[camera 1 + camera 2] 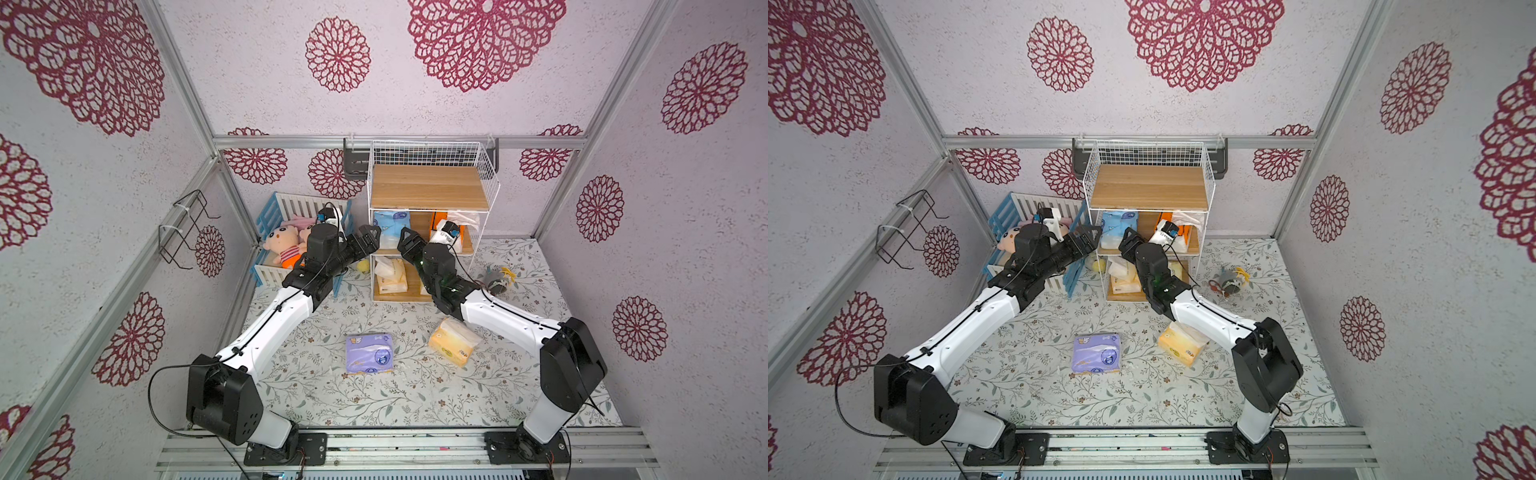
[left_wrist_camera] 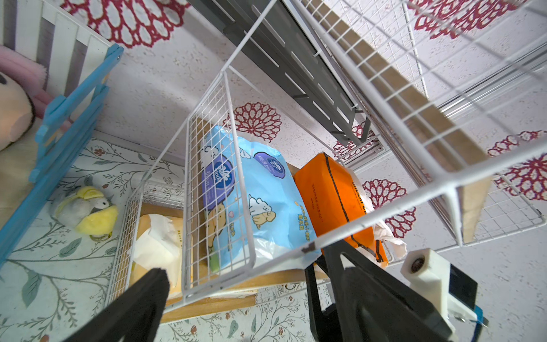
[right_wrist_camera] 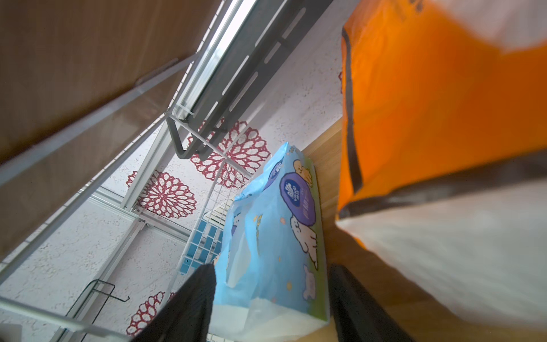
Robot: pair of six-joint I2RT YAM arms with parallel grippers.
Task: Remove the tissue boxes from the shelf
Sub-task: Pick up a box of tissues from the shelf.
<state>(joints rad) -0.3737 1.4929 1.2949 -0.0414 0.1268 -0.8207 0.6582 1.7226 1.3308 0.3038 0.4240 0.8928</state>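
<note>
1. Now straddles the near end of the blue pack (image 3: 275,213) with the right gripper (image 3: 270,266): one finger (image 3: 189,305) on each side, jaws well apart. Cannot tell whether pressing the pack or only just beside it.
2. Finds that pack on the middle tier of the shelf (image 1: 428,187), near the left wire wall, with the orange pack (image 3: 429,103) just beside it on the right.
3. Reaches in from the front: right wrist before the middle tier, forearm slanting back toward the right, elbow raised over the table (image 1: 332,399), upper link dropping to the base on the rail (image 1: 415,446).
4. Holds the left gripper (image 1: 371,237) wide open and empty, just outside the shelf's left front post, by the middle tier, tips pointing right.
5. Stretches the left arm long: wrist over the front corner of the crib (image 1: 297,204), white link slanting back to the black joint block near the rail.
6. Off the shelf, flat on the table and apart: purple pack (image 1: 370,353) and yellow pack (image 1: 453,343), the latter partly behind the right forearm in both top views.
7. On the bottom tier: cream pack (image 1: 390,278) with white tissue sticking up.
</note>
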